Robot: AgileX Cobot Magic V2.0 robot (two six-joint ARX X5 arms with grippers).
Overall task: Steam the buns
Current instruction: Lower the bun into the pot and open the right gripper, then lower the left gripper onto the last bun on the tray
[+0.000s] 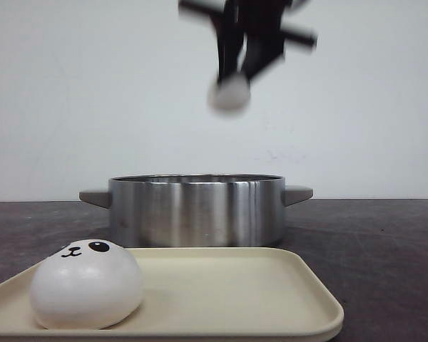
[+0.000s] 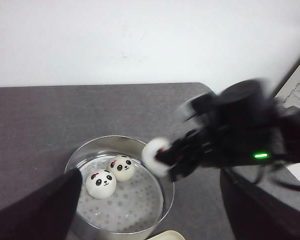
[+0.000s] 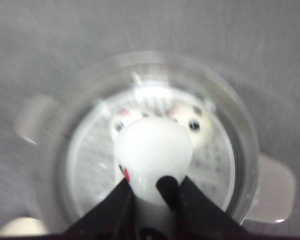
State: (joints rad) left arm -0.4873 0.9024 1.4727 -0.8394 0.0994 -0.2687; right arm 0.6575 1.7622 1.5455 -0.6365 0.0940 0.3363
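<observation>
White buns — 2 potted, 1 aloft, 1 trayed

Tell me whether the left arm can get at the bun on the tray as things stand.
Probably yes. The bun sits alone at the tray's left end, nothing over it; the right gripper is high above the pot.

You are looking at a desk carrying a pot at the centre of the front view, with a tray lying in front of it along the bottom of the frame. One bun is sitting on the tray at lower left. Two buns are lying side by side inside the pot. Near the top centre, the right end effector is holding another bun above the pot.
</observation>
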